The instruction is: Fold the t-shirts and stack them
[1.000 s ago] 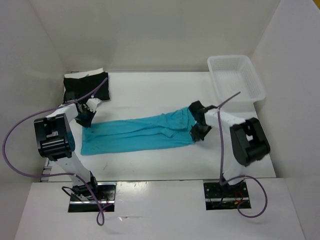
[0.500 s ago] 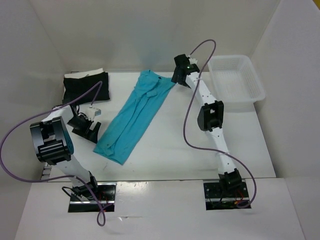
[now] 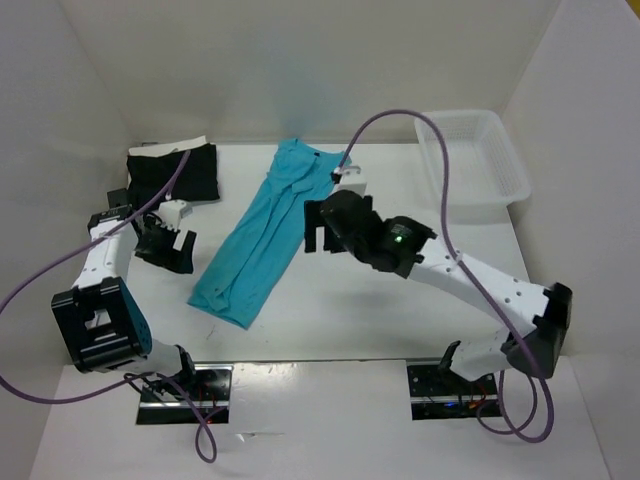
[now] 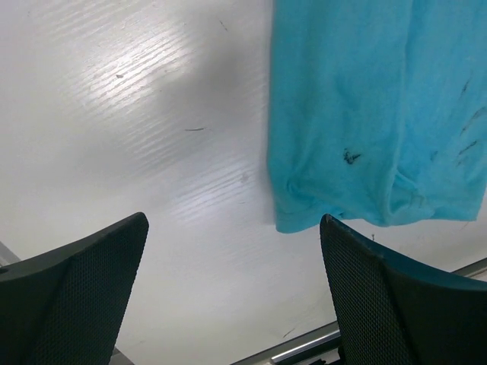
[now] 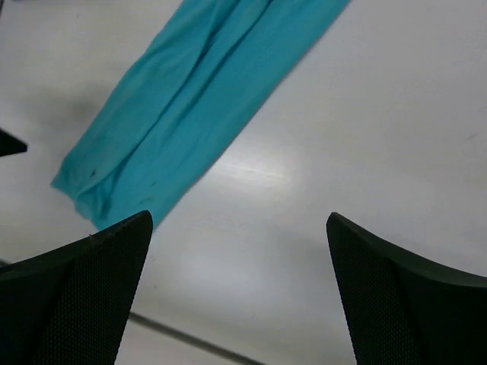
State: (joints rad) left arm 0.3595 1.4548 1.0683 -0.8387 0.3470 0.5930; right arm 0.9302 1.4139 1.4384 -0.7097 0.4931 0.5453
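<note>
At the table's far right corner sits a white lattice basket (image 3: 470, 155); at the far left lies a folded black t-shirt (image 3: 172, 175), with cream-white cloth (image 3: 178, 147) showing at its back edge. Between them the turquoise t-shirt (image 3: 262, 235) lies as a long strip slanting toward the left arm. The left gripper (image 3: 165, 247), just beside the strip's near end, is spread wide and empty. The right gripper (image 3: 314, 226), at the strip's right edge, is likewise spread and empty. White walls enclose the white table (image 3: 400, 310).

Looks like a robotics lab cell: white table (image 3: 350, 320) boxed in by white panels (image 3: 300, 70), purple cables (image 3: 400, 112) trailing from bolted arm bases (image 3: 185, 392).
</note>
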